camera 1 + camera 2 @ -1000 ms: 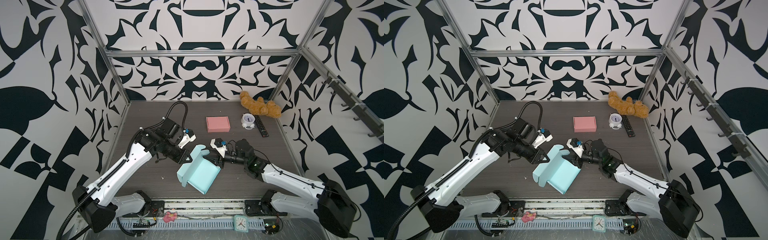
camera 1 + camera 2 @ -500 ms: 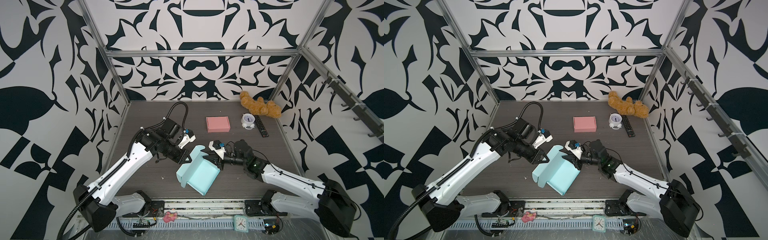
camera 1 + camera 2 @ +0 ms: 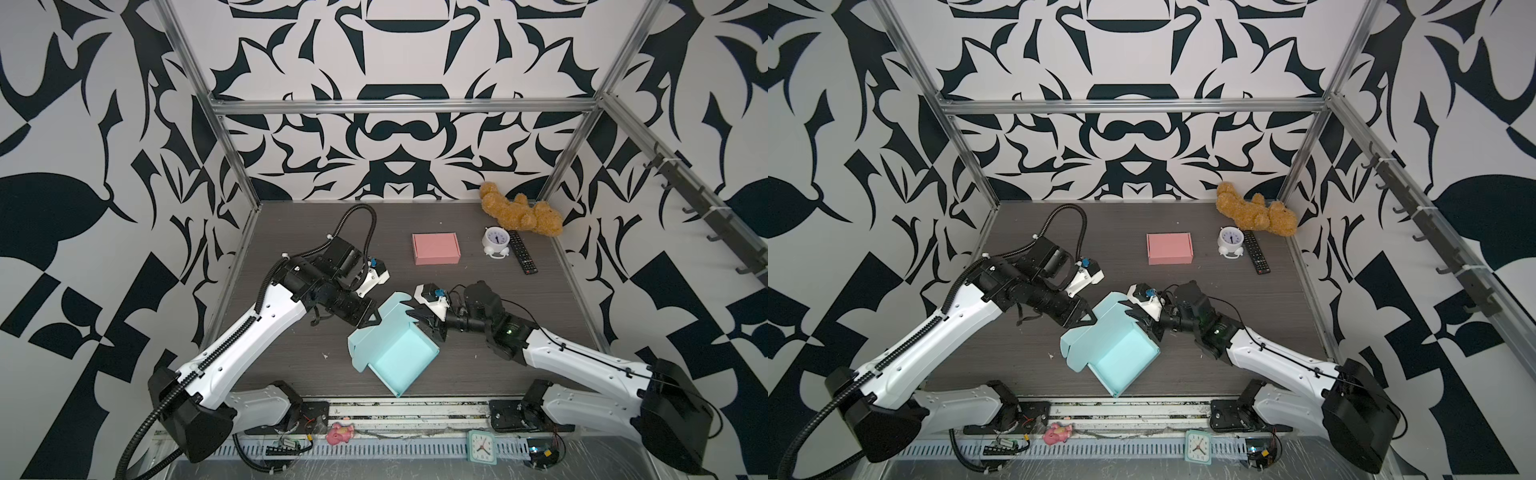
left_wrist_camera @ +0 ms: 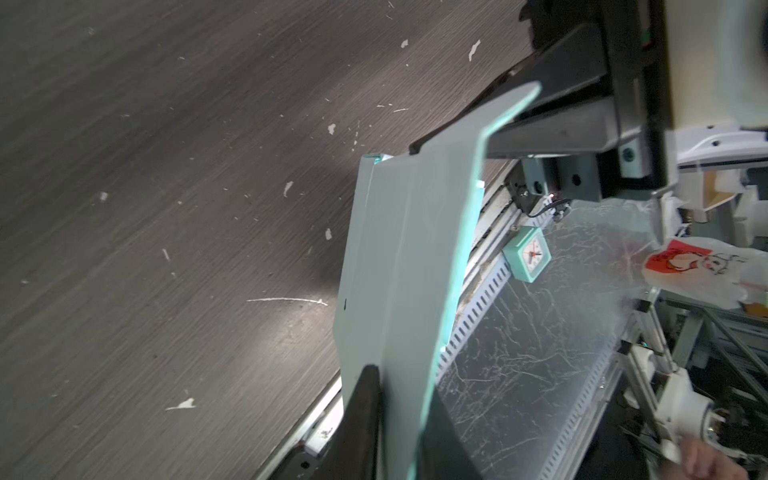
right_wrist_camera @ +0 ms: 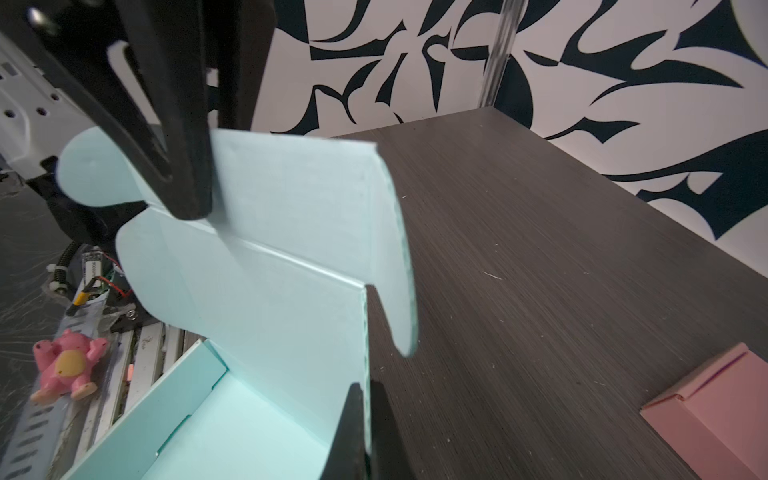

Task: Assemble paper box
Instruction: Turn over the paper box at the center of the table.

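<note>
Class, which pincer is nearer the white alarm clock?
Right. The right pincer is on the teal box's side toward the white alarm clock; the left pincer is beyond the box.

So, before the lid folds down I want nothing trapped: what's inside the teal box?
Only bare teal floor shows inside the teal box. The far edge beneath the raised lid and right hand is covered.

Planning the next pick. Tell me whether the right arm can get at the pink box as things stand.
Probably not yet: the right claw is shut on a wall of the teal box. The path itself looks free, with only bare table between it and the pink box.
</note>
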You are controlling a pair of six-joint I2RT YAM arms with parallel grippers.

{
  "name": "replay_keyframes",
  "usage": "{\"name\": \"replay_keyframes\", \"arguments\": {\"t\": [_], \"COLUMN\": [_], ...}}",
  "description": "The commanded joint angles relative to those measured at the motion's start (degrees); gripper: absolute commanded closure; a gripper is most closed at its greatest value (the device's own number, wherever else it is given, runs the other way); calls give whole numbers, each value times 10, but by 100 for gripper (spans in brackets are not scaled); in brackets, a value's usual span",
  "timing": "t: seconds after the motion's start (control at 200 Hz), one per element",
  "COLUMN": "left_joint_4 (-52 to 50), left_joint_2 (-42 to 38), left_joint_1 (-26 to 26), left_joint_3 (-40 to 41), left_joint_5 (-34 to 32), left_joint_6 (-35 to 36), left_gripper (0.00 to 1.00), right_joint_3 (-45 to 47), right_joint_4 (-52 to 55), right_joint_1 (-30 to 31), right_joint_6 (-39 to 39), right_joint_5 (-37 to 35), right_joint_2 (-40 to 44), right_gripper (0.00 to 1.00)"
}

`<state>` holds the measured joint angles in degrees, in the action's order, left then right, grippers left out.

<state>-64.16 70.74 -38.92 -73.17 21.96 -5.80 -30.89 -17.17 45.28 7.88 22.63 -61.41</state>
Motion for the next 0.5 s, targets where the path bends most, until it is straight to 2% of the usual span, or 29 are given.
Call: {"name": "replay_keyframes", "arguments": {"t": [0.0,0.165,0.28,0.365,0.495], "left_joint_4": [-18,11,61,118,225], "left_joint_2": [-7,-26,-48,-71,-121], "left_joint_1": [0,2,2,2,2], "left_joint_3": [-8,11,54,101,177], "left_joint_5": [-36,-65,-121,-145,-155], "left_joint_6": [-3,-23,-45,-70,-109], "left_gripper": [69,46,29,23,20], "right_joint_3": [11,29,41,45,47], "right_joint_4": [-38,-53,-59,-59,-48], "right_joint_1": [1,1,1,1,1], "right_joint_6": [0,-8,-16,-25,-40], "right_joint_5": [-45,-88,-118,-131,-149], "right_joint_2": [32,43,46,44,44], "right_gripper": [97,96,94,94,94]}}
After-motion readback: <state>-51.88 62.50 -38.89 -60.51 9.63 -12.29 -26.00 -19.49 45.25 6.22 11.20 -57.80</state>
